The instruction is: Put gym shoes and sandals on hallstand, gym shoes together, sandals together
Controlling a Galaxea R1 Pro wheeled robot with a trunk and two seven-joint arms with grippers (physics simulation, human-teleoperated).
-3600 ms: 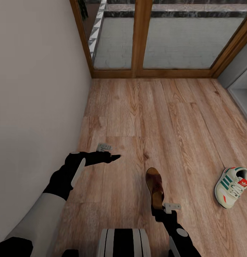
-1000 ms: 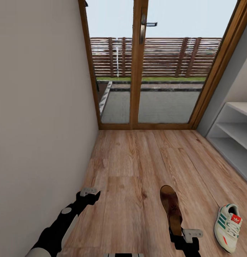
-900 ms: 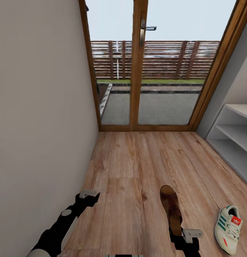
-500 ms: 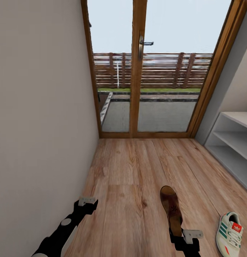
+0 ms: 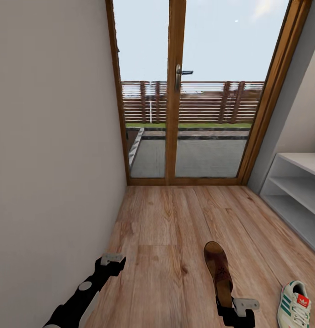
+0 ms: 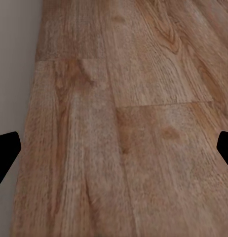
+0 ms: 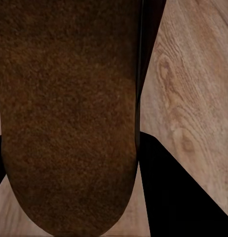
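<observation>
The wide light-grey hallstand with open low shelves (image 5: 297,191) stands along the right wall, by the wood-framed glass door (image 5: 177,91). The light brown wood-plank corridor floor (image 5: 166,228) carries one white sneaker with teal stripes and an orange-red tongue patch (image 5: 294,305) near the rack (partly cut off). The right gripper (image 5: 234,310) is clamped on a flat dark brown sandal (image 5: 219,271) at its heel end. The left gripper (image 5: 110,260) hangs open over bare planks, fingers (image 6: 5,150) spread wide.
</observation>
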